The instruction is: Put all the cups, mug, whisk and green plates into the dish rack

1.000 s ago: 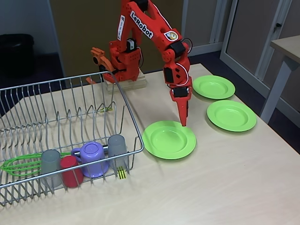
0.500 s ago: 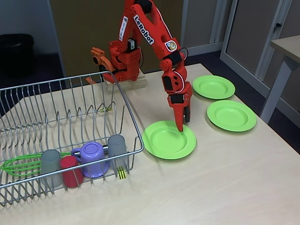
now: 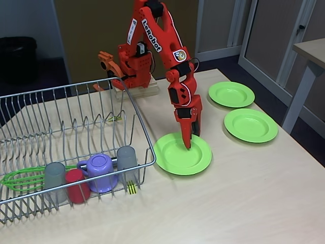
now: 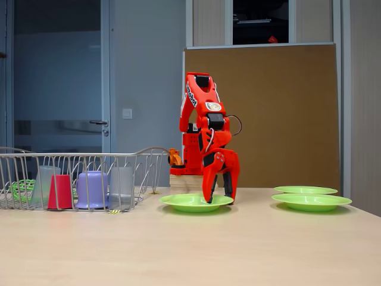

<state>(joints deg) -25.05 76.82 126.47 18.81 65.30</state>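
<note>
The nearest green plate (image 3: pixel 183 154) lies flat on the table (image 3: pixel 244 193) just right of the dish rack (image 3: pixel 71 137), and the arm's gripper (image 4: pixel 218 198) stands over it with its jaws spread, one finger (image 3: pixel 188 142) down inside the dish and the other beyond the far rim, nothing yet held. The plate looks like thin, stiff, light plastic with a smooth, probably slippery face, so the sensible hold is a pinch across the raised rim, one finger inside and one outside; lying flat, it may skate along the wood if pushed sideways before the pinch closes. Whether the inner fingertip already touches the plate cannot be told from either fixed view. Half a second earlier the fingertip stood nearer the plate's far rim; the arm has since swung toward the rack and the tip now sits closer to the plate's middle. The two other plates (image 3: pixel 251 124) rest farther right, well apart from the rack, which already holds the cups (image 3: pixel 127 158), mug (image 3: pixel 100 172) and whisk (image 3: pixel 23 178).
</note>
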